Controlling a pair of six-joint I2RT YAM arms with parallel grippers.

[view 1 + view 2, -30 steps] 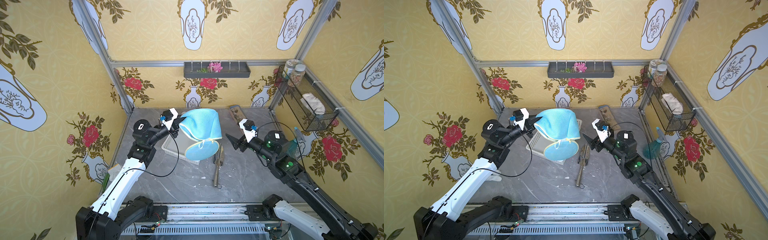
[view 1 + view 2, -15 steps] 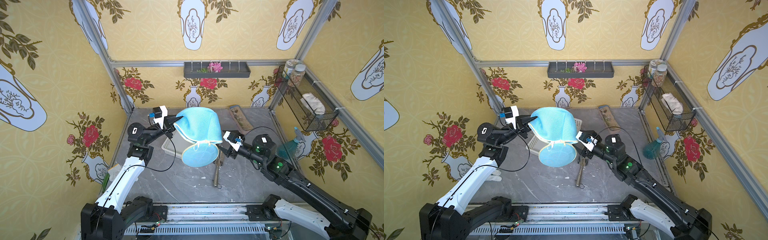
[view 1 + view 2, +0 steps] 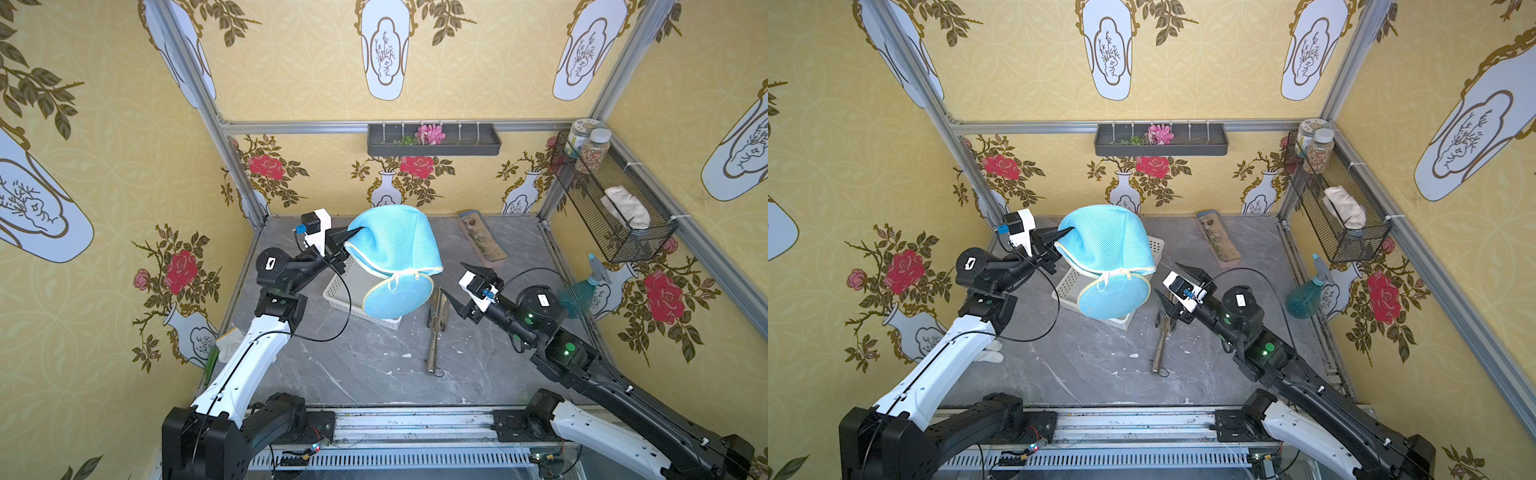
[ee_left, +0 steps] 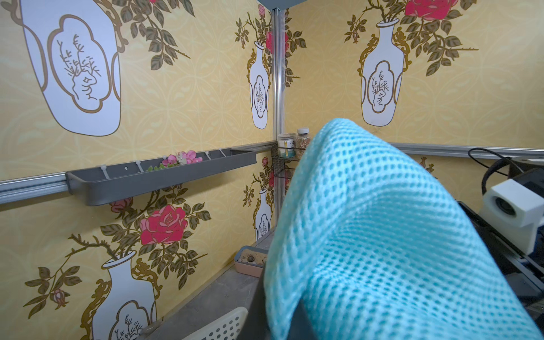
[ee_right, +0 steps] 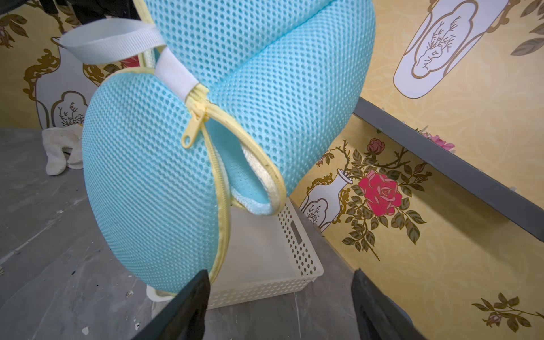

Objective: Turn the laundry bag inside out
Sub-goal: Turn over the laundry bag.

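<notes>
Mesh laundry bag (image 3: pixel 395 249), one; basket (image 5: pixel 298 250), one.

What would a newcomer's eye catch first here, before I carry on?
The light-blue mesh laundry bag hangs high from the shut left pincer, above the white basket left of centre. Its yellow zipper gapes, and one round face hangs loose. The right pincer stands open beside it, empty.

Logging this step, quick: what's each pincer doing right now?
Left pincer: shut on the laundry bag, holding it up.
Right pincer: open, empty.
</notes>
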